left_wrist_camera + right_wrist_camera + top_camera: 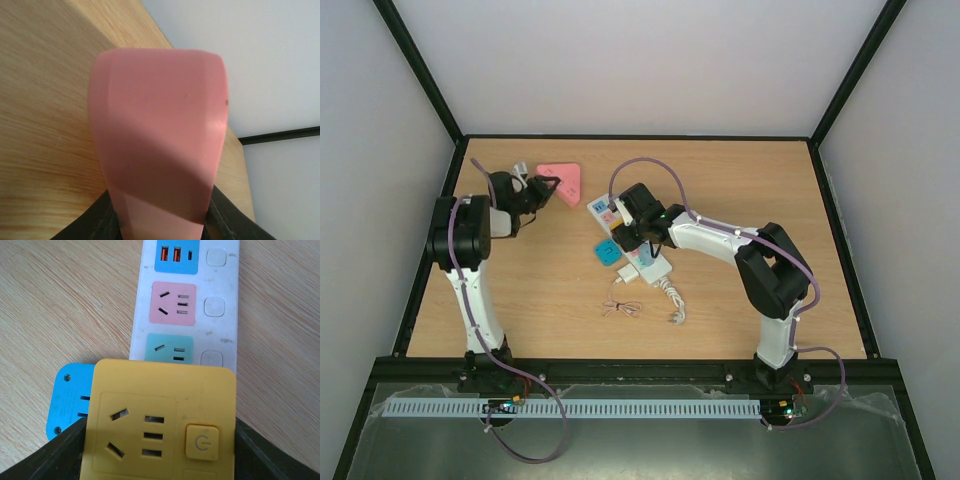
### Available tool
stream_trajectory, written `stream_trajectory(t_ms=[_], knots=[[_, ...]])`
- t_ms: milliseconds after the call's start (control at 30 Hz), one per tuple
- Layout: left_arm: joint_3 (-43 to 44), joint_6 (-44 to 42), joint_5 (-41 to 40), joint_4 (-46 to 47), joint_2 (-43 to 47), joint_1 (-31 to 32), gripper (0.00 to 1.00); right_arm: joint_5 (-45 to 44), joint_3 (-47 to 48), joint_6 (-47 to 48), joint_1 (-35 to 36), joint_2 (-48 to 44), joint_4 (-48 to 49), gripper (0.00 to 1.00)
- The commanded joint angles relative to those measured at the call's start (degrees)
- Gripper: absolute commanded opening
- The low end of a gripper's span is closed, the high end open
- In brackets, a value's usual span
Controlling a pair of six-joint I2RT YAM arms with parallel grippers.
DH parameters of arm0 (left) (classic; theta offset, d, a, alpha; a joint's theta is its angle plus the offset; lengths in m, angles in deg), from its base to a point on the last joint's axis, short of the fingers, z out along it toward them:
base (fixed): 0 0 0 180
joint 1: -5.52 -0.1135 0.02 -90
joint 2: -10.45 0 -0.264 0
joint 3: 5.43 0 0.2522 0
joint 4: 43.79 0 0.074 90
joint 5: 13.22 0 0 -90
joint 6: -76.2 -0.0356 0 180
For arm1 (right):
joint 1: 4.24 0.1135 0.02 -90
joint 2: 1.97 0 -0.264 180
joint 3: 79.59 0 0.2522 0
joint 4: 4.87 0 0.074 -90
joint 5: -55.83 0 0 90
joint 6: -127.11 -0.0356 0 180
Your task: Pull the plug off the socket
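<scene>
The socket, a long white power strip (650, 262) with blue, pink and teal outlet patches (186, 305), lies mid-table. A small white adapter (629, 271) with a thin bundled cable (621, 306) sits against the strip's near left side; I cannot tell whether it is plugged in, and it is hidden in both wrist views. My right gripper (638, 232) (159, 445) is over the strip, shut on the plug, a yellow square socket block (160, 420) with a power button. My left gripper (542, 187) (160, 220) is shut on a pink triangle block (160, 135) at the far left.
A blue piece (606, 250) lies against the strip's left side and also shows in the right wrist view (67, 400). The strip's thick white curled cord (671, 298) trails toward the near edge. Black frame rails border the wooden table (770, 200).
</scene>
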Motion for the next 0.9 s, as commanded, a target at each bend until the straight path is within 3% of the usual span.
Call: stream_trajectory(t_ms=[0,100,400,633,867], knots=[[2.31,-1.29,-1.51,-2.97,-1.69,0.27,0.37,-2.88,-1.79,0.34,-1.17,1.35,-3.53,0.02],[2.91,-2.55,-2.59,-5.31,-1.32,0.48,0.49,-2.89,-1.92,0.28,-1.17,1.29,-3.44,0.02],[5.24,-8.06,-6.01,-13.99,1.56,0.57,0.68,-2.87,-1.99,0.35,-1.25,1.16,-3.33,0.02],[5.22,-13.72,-10.98,-22.55,5.73,0.76,0.97,-3.06,-1.97,0.35,-1.35,1.08,-3.26,0.02],[4.47,-17.08,-13.23,-29.09,9.81,0.75,1.00,-3.00,-1.88,0.33,-1.44,0.92,-3.17,0.02]])
